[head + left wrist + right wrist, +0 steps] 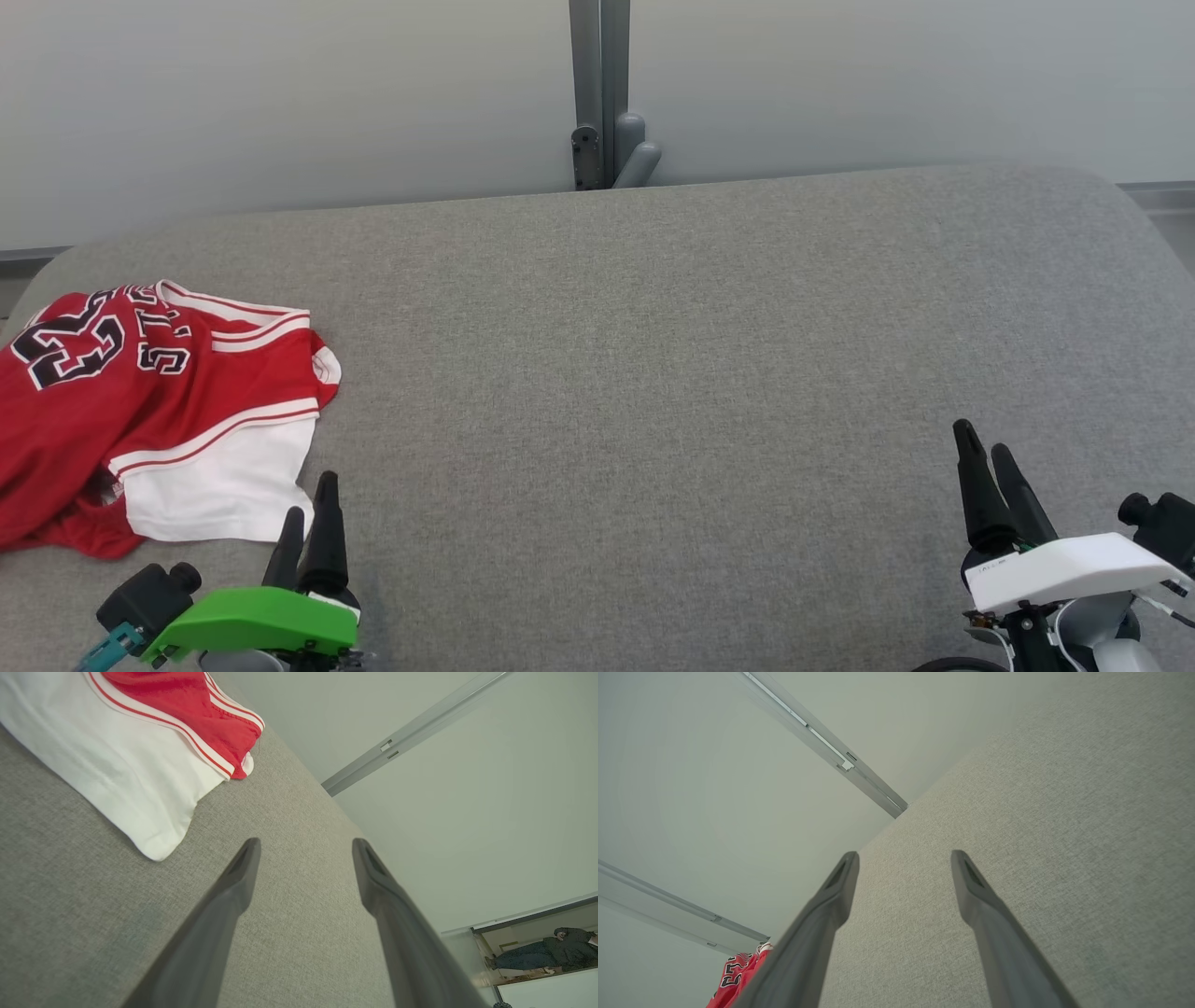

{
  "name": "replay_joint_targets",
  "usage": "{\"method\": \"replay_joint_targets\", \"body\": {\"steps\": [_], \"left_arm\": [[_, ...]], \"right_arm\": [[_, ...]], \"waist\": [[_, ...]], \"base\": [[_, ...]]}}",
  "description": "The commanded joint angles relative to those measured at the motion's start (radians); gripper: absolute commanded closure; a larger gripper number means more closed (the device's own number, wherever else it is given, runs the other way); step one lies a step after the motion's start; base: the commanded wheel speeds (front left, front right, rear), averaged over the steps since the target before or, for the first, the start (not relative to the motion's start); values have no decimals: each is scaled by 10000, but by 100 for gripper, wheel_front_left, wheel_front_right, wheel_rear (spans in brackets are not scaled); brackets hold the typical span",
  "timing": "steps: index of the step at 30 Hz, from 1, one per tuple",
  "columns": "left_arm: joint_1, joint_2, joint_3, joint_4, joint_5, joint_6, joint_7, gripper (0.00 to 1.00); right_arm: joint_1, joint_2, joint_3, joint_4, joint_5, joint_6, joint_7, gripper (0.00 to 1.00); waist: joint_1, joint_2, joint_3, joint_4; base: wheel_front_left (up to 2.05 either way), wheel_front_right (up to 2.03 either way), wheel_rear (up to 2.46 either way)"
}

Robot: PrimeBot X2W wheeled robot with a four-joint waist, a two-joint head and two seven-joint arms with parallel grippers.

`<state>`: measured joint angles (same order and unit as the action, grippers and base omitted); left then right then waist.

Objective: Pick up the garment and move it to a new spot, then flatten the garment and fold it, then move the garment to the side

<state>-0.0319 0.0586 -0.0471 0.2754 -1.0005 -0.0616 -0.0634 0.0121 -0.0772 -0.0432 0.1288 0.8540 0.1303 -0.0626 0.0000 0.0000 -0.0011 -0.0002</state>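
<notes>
**Two pairs of jaws apart, jersey at the table's left end**

Both my left jaws and my right jaws stand wide apart and hold nothing. The left wrist view and the right wrist view each show grey cloth between the dark fingers.

The garment [140,401] is a red jersey with white trim and black numerals. It lies rumpled on the left end of the grey table [653,373] and runs off the left edge of the head view. Its long axis slants from the far left, where the numerals sit, towards the near right. There a white panel [224,485] points at me. The numerals read sideways from my head.

My left fingers [322,532] hover just beside the corner of that white panel [140,802], with a strip of table between them. My right fingers [980,485] are well apart from the jersey, across the table.

A pale wall with a grey metal post [597,93] rises behind the far edge. The left wrist view also catches a person [537,954] far off.
</notes>
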Motion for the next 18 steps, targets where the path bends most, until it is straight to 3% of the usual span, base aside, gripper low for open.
{"method": "replay_joint_targets", "body": {"steps": [1, 18], "left_arm": [[-255, 131, -18, -46, 417, 67, -100, 0], [-137, 192, 35, 251, 3211, 258, -631, 0]], "right_arm": [[-123, -107, 41, -185, -375, 3, -101, 0], [-61, -280, 274, -284, -2773, 4, -631, 0]], "waist": [[0, 0, 1, 0], [0, 0, -16, 23]], "base": [[0, 0, 0], [0, 0, 0]]}}
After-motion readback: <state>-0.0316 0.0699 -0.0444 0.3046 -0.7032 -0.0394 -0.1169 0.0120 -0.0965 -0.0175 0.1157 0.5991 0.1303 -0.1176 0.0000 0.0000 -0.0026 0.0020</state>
